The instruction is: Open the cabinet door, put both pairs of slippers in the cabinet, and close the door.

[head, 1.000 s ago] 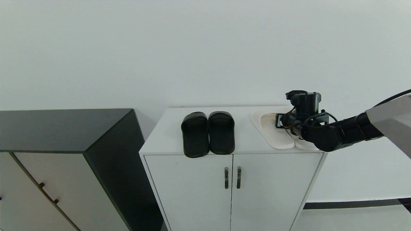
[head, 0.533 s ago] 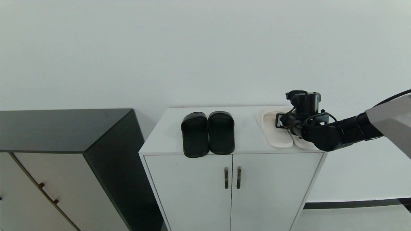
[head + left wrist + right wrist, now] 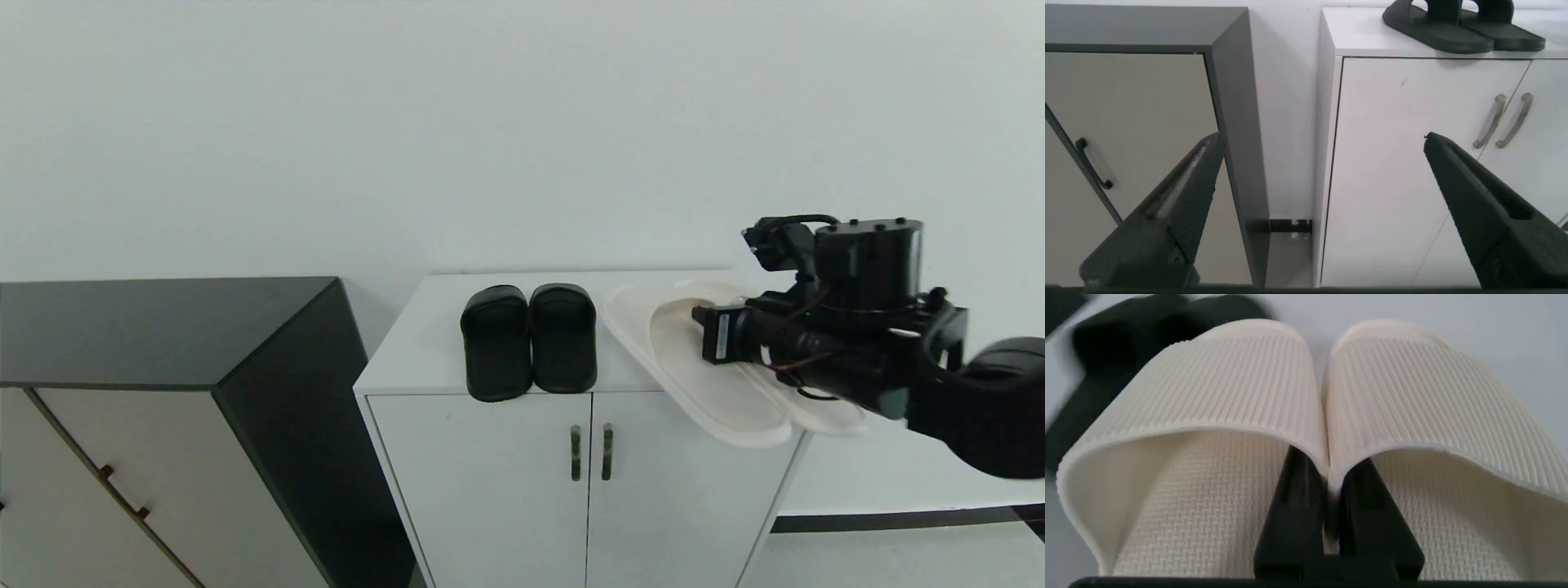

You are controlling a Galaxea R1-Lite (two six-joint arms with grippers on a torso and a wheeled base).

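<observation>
Above cabinet (image 3: pixel 424 343), white slippers (image 3: pixel 710 396), seemingly pinched.

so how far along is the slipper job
Nothing finished: the cabinet doors are shut. In hand: the right gripper is clamped on the white slippers by their inner straps, holding them out past the cabinet's front edge. Remaining: open a door, likely with the open left gripper, stow the white pair, then the black slippers on top, and close up.

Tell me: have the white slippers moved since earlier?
Yes. The white slippers came toward the camera, past the front edge of the white cabinet.
</observation>
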